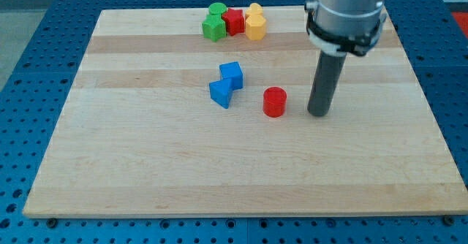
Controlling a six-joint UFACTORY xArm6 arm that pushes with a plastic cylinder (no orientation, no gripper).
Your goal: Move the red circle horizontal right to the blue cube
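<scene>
The red circle (274, 101) is a short red cylinder standing near the middle of the wooden board (146, 171). The blue cube (232, 74) lies up and to its left, touching a second blue block (220, 93) just below and left of it. My tip (319, 113) rests on the board to the right of the red circle, with a small gap between them. The rod rises from the tip toward the view's top right.
A cluster sits at the board's top edge: two green blocks (214, 23), a red block (234, 20) and two yellow blocks (255, 23), packed together. The board lies on a blue perforated table (29, 69).
</scene>
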